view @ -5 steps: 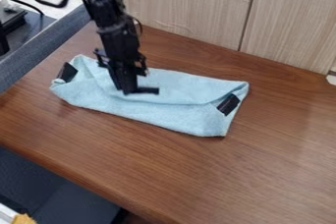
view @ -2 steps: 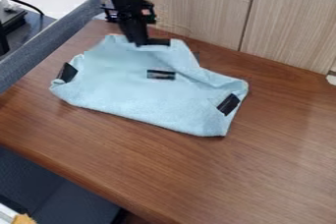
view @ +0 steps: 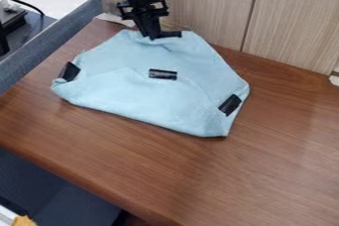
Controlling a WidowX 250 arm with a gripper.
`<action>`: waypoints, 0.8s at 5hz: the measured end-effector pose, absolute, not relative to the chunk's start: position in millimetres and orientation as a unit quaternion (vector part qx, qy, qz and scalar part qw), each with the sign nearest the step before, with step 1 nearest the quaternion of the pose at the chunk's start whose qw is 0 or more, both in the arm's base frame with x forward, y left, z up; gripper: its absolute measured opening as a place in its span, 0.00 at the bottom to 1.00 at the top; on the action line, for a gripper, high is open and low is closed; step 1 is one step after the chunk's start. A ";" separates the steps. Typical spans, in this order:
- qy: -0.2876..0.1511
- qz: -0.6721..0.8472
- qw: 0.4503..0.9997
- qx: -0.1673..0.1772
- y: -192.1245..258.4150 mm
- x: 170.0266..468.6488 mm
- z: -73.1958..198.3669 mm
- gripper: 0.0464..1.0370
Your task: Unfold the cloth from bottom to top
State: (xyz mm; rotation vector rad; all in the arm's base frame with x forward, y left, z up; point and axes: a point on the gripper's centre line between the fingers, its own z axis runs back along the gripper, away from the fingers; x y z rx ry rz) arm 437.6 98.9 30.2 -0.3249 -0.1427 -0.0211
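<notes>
Your cloth (view: 126, 93): light blue, partly unfolded, lying left to center in frame. Upper part's spread toward the upper center, top edge a bit wrinkled. You've got faint creases through the middle, bottom edge slanting down to the right. Three black patches (view: 163, 74): left end, middle, right end.

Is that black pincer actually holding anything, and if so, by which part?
Yes: the black pincer appears to hold the light blue fabric cloth by its far edge, toward the pale wood-grain panels, beside a short black strip.
</notes>
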 end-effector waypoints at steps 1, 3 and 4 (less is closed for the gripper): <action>-0.059 -0.020 0.987 -0.146 95.7 430.1 9.4 0.01; -0.126 -0.027 0.987 -0.093 93.3 422.2 -6.0 0.17; -0.132 -0.022 0.987 -0.090 91.4 423.0 -4.8 0.40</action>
